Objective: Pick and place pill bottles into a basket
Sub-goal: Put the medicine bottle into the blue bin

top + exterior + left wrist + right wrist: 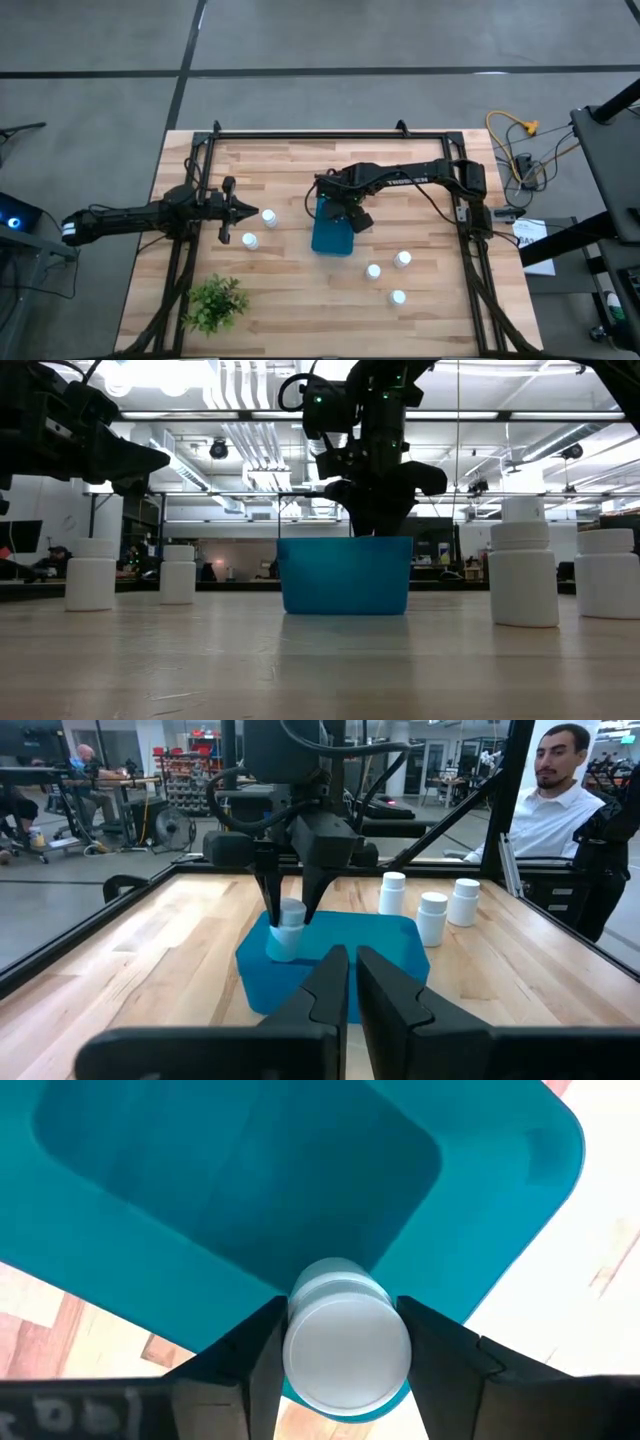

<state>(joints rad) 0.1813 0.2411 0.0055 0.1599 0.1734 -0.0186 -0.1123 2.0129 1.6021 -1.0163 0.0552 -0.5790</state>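
A wooden surface [300, 290] holds a small blue basket [331, 236] near its middle. The right end effector [290, 895] hangs over the basket's rim, its two fingers on either side of a white pill bottle [346, 1342] held between them just above the basket. The left end effector [247, 209] hovers at the left, fingers pressed together and holding nothing, beside two bottles [259, 229]. Three more bottles [391, 272] stand to the basket's right. A green plant [215, 304] sits at the front left corner.
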